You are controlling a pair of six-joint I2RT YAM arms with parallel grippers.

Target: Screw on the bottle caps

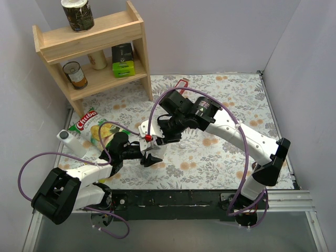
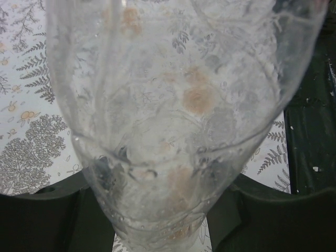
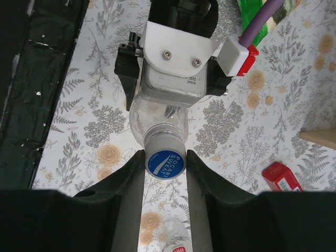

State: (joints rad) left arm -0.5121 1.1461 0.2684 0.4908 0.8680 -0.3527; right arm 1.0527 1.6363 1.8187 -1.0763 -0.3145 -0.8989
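Though obscured overhead, blue cap (image 3: 165, 163) pinched between right fingers (image 3: 126, 199), clear bottle (image 2: 173, 131) gripped by left fingers (image 2: 42, 220).

Table (image 1: 231, 94) carried floral cloth, black strip (image 1: 173, 198) along 6 o'clock edge. Wooden shelf unit (image 1: 92, 50) stood at 11 o'clock. Green snack bag (image 1: 97, 128) lay at 9 o'clock, white container (image 1: 71, 143) just beside it. Flat red box (image 1: 182, 84) lay at 12 o'clock. Labelled bottle (image 3: 169, 236) lay on cloth, only partly in right wrist view.
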